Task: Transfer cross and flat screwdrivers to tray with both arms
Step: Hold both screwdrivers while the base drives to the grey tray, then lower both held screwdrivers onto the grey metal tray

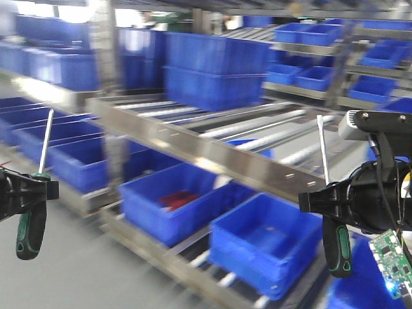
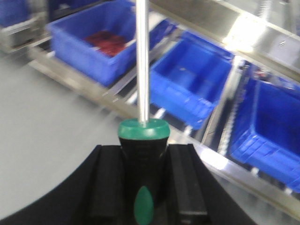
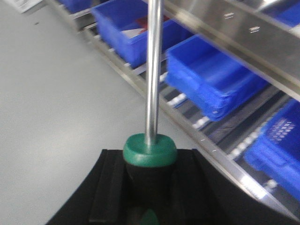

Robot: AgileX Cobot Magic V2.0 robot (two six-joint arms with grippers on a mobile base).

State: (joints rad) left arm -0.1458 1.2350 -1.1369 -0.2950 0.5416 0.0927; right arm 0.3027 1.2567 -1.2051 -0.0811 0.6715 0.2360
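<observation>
Left gripper (image 1: 35, 190): mine, clamped on one screwdriver (image 1: 31, 232), lower left, shaft up. Right gripper (image 1: 322, 199): clamped on second screwdriver (image 1: 339, 248), lower right. Carry step, I judged; tray out of view, needed locating next.

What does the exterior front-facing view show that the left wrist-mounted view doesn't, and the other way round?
Only the front view shows the right hand shut on the second screwdriver, the green circuit board and the bins stacked on the upper shelf. Only the left wrist view shows the black fingers pressed against both sides of the handle. Both show the left hand holding the left screwdriver shaft-up, and the blue bin with red contents.
</observation>
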